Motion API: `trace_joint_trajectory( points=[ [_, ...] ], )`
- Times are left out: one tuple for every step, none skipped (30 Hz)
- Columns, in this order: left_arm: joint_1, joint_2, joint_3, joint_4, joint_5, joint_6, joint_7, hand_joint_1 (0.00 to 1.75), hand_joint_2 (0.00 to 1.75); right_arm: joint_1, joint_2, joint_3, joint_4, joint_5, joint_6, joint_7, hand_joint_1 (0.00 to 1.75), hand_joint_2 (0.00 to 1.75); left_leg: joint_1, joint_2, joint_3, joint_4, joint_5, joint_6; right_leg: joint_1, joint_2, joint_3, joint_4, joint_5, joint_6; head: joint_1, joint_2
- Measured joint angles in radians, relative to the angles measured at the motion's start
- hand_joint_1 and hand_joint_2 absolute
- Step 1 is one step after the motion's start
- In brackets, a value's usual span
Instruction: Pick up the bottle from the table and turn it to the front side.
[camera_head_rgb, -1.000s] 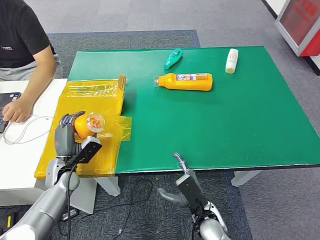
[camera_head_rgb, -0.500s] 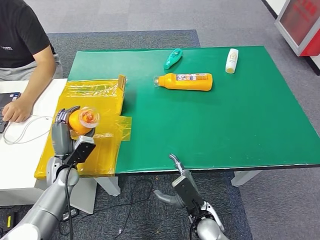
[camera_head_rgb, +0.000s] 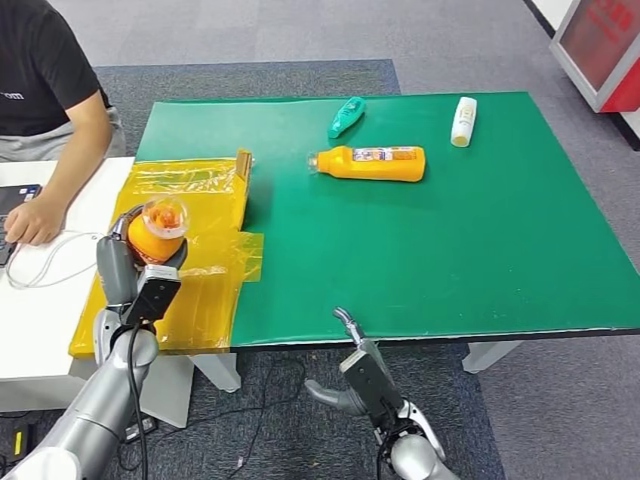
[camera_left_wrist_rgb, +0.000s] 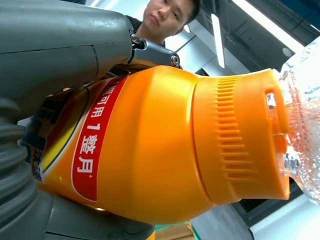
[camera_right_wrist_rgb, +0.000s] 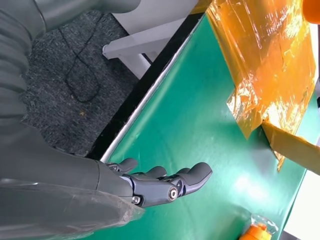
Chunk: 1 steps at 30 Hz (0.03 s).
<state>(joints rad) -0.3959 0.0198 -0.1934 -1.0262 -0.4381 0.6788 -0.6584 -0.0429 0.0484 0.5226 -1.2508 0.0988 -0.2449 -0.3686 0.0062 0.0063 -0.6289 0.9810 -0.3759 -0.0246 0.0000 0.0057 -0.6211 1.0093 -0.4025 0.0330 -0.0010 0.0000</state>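
Above the yellow plastic sheet (camera_head_rgb: 185, 215) at the green table (camera_head_rgb: 423, 250)'s left end, the left hand (camera_head_rgb: 121, 265) grips an orange plastic bottle with a clear cap (camera_head_rgb: 156, 226). Above the table's near edge, the right hand (camera_head_rgb: 355, 370) hangs empty, fingers spread.

bare green table (camera_head_rgb: 453, 260) centre, bottles (camera_head_rgb: 373, 162) far side

Right robot hand (camera_right_wrist_rgb: 166, 182): empty, fingers stretched out over the surface edge
Surface (camera_right_wrist_rgb: 196, 125): green
Film (camera_right_wrist_rgb: 264, 60): orange, crinkled, on the surface
Floor (camera_right_wrist_rgb: 64, 75): grey carpet, black cable
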Motion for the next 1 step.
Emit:
trace_joint_trajectory(
  points=[
    [0.000,0.000,0.000,0.000,0.003,0.000,-0.001,1.60,1.75,0.000,0.000,0.000,0.000,0.000,-0.001,0.000,0.00,1.75,0.000,0.000,0.000,0.000,0.000,0.000,0.000,0.000,0.000,0.000,0.000,0.000,0.000,0.000]
  ],
)
